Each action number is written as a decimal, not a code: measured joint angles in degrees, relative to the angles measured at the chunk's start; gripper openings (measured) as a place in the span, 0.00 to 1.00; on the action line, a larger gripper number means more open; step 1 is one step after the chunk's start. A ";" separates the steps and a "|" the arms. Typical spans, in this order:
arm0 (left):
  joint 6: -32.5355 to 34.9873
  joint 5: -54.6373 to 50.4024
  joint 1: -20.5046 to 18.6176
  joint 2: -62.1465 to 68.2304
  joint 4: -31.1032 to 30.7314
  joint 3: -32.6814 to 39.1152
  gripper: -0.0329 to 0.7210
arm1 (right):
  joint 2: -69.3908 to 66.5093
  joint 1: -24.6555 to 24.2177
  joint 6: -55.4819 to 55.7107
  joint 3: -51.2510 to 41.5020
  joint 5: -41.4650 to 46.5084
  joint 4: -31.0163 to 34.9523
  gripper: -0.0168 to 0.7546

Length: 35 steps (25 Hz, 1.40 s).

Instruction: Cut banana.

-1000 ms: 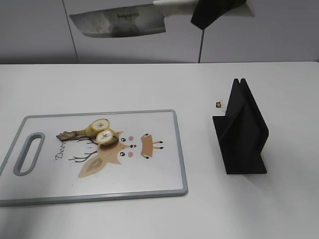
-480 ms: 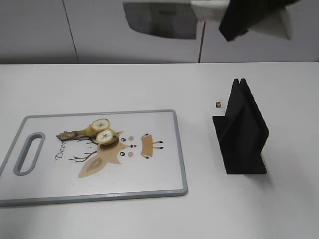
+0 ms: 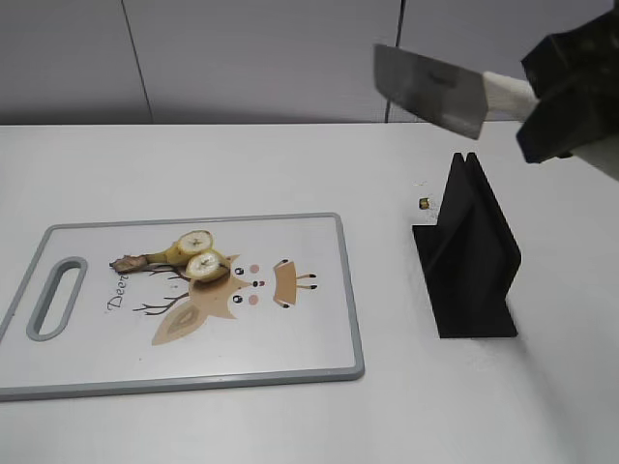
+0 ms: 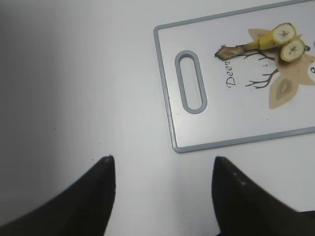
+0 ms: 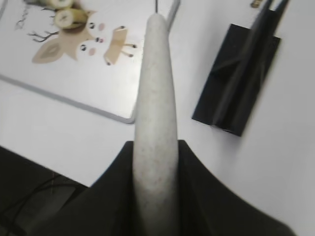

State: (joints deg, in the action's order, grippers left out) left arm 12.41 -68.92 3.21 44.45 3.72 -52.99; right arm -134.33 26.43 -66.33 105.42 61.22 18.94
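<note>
Holding the knife high above the black stand

Gripping the pale handle, the right gripper point(image 3: 566, 97) is clenched on the knife point(image 3: 430, 89) at the upper right of the exterior view, well above the table point(image 3: 290, 164). The blade points left and hangs over the black stand point(image 3: 469, 256), apart from it. In the right wrist view the handle point(image 5: 155, 123) runs up the middle of the picture between the dark jaws; the blade itself is hard to make out there, seemingly edge-on.

The banana point(image 3: 193, 253) lies on the cutting board point(image 3: 290, 329) at the left, in 2 pieces that touch, their cut faces turned up, with the stem point(image 3: 131, 261) pointing toward the board's slot handle point(image 3: 56, 298). It is well apart from the knife.

The left gripper point(image 4: 162, 182) hangs released over bare table beside the board's handle end, its 2 fingers point(image 4: 101, 189) spread with nothing between them
</note>
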 joint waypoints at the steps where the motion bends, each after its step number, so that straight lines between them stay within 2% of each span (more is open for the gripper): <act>1: -0.05 0.69 0.00 -1.89 0.00 1.85 0.82 | 0.00 0.00 0.00 0.00 0.00 0.00 0.31; 9: -0.19 3.58 0.00 -18.52 0.00 15.83 0.82 | 0.00 0.00 0.00 0.00 0.00 0.00 0.31; 16: -4.49 3.60 0.00 -30.66 0.05 22.55 0.81 | 0.00 0.00 0.00 0.00 0.00 0.00 0.31; 26: -5.81 6.44 0.00 -43.74 0.00 24.60 0.81 | 0.00 0.00 0.00 0.00 0.00 0.00 0.31; 35: -5.86 6.62 0.00 -44.75 -0.10 24.60 0.81 | 0.00 0.00 0.00 0.00 0.00 0.00 0.31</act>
State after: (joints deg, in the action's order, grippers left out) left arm 6.55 -62.30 3.21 -0.30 3.61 -28.39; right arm -134.33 26.43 -66.33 105.42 61.22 18.94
